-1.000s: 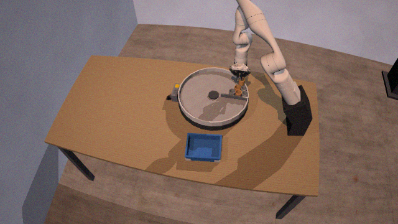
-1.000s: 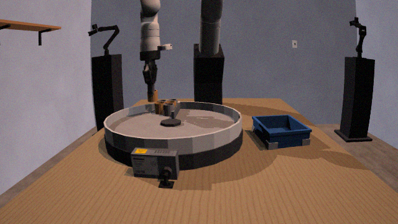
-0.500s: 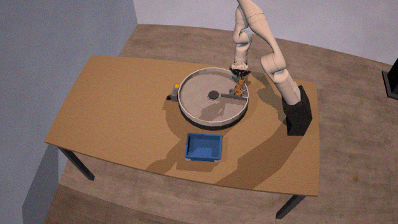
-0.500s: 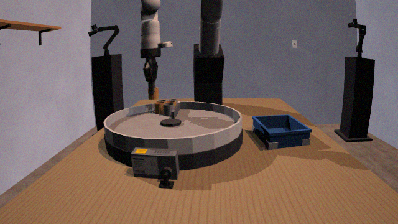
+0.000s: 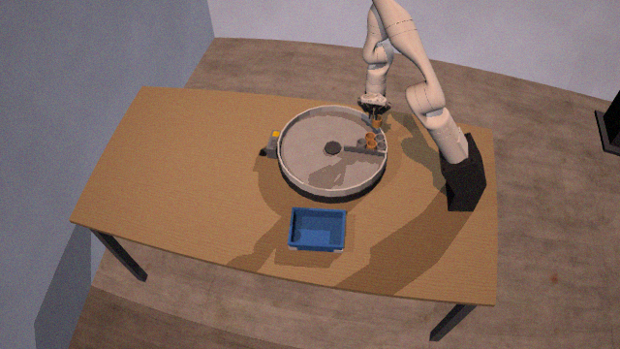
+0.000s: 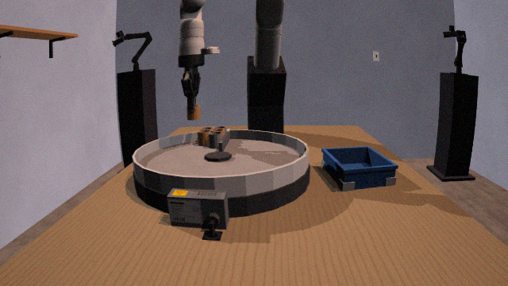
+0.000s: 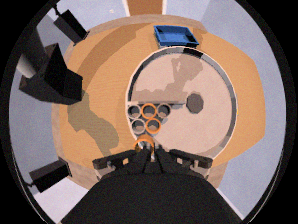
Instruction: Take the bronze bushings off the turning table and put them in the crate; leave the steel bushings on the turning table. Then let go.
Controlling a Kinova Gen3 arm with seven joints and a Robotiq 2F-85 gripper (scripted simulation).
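Observation:
My gripper is shut on a bronze bushing and holds it well above the far rim of the round turning table. In the exterior view the gripper hangs over the table's back left with the bushing at its fingertips. The wrist view shows the held bushing between my fingers. A cluster of bronze and steel bushings sits on the turning table against a dark bar; it also shows in the exterior view and in the wrist view. The blue crate stands empty on the table in front.
A dark hub sits at the turning table's centre. A grey motor box with a yellow label stands against its rim. The arm's dark base stands at the table's right. Black camera stands are beside the table.

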